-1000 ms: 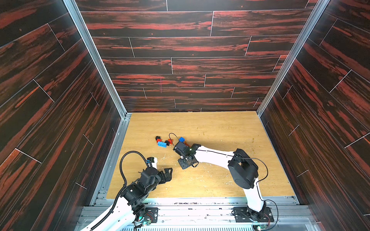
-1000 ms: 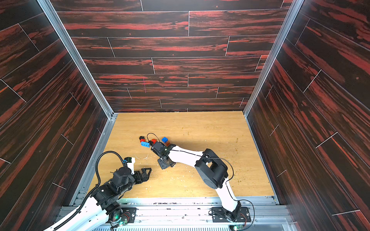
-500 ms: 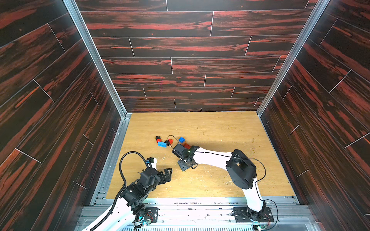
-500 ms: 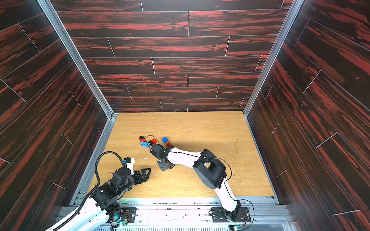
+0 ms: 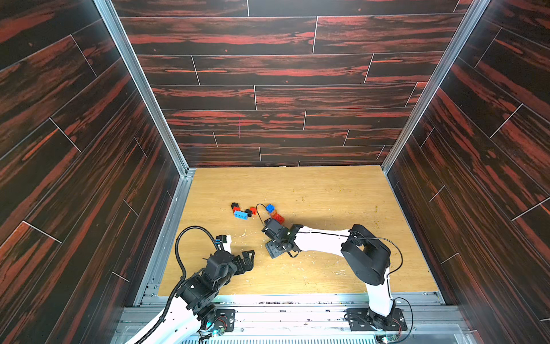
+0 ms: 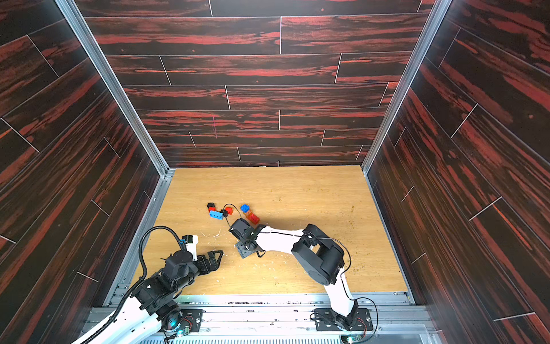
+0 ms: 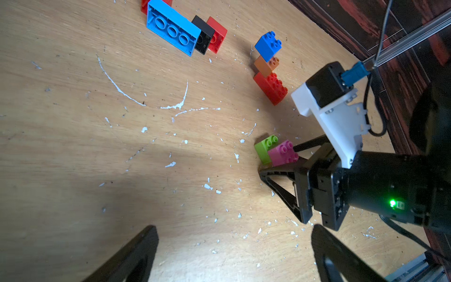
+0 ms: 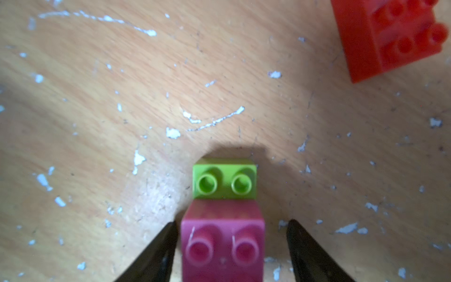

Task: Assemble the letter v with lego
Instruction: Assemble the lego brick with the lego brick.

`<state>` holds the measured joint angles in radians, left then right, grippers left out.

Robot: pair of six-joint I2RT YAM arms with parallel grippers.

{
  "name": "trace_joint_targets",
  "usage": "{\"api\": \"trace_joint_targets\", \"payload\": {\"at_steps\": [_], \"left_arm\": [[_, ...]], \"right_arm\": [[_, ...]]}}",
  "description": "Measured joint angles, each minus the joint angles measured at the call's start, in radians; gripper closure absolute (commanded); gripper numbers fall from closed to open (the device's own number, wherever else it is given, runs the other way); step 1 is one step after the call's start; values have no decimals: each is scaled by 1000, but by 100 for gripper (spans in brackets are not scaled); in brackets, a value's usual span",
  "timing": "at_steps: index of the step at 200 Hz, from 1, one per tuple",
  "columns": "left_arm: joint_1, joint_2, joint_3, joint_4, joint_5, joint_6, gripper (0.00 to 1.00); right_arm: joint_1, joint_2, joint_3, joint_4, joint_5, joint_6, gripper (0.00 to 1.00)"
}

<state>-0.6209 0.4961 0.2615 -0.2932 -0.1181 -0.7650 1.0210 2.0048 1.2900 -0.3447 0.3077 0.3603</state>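
A pink brick joined to a green brick rests on the wooden table. My right gripper is open around the pink one, with a clear gap on one side. In the left wrist view the same pink and green pair sits at the right gripper's fingertips. Further back stands a stepped stack of blue, orange and red bricks. A long light-blue brick lies to the left with small black and red bricks. My left gripper is open and empty near the front left.
Dark wood-pattern walls enclose the table on three sides, and a metal rail runs along the front. The right arm's wrist camera and cable hang over the pink and green pair in both top views. White scuffs mark the tabletop.
The right jaws are still open. The right wrist has drifted slightly toward the table's front, uncovering the orange and red bricks behind it. The left arm has not moved.
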Motion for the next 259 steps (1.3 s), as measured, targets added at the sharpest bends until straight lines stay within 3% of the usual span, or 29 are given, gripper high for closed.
{"api": "trace_joint_targets", "payload": {"at_steps": [25,103,169,259], "left_arm": [[0,0,0,0,-4,-3,0],[0,-16,-3,-12,-14,-11,0],[0,-16,-4,-13,-18,-14,0],[0,68,-8,41,-32,-12,0]], "right_arm": [[1,-12,-44,82,-1,-20,46],[8,-22,-108,216,31,-21,52],[16,-27,-120,225,49,-5,76],[-8,-27,-119,233,20,-36,98]]}}
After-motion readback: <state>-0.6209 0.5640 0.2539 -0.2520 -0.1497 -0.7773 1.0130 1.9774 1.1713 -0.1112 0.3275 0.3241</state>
